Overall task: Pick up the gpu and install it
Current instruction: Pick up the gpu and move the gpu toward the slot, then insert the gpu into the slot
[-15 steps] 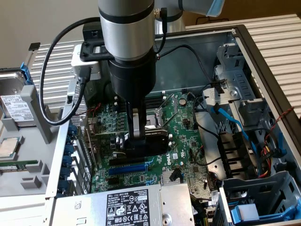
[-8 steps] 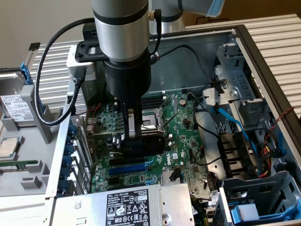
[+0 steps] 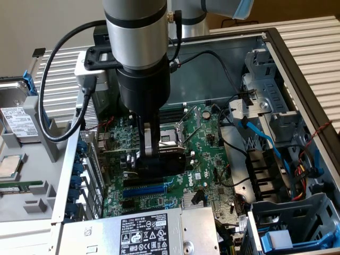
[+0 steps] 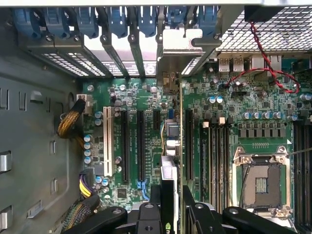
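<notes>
The gpu [image 3: 166,159] stands on edge over the large green motherboard [image 3: 210,151] inside the open computer case, its black shroud facing the exterior view's near side. My gripper [image 3: 151,153] is shut on it from above. In the wrist view the gpu [image 4: 169,165] is seen edge-on between my fingers [image 4: 148,214], running along the black expansion slots [image 4: 124,141]. Its silver end bracket [image 4: 180,48] sits at the case's rear slot openings. Whether the card's edge is in a slot is hidden.
The CPU socket [image 4: 261,183] lies beside the card. A silver power supply [image 3: 141,234] is at the case's near end. Drive cages and blue and black cables [image 3: 265,138] fill the exterior view's right. A hard drive [image 3: 18,119] lies outside the case.
</notes>
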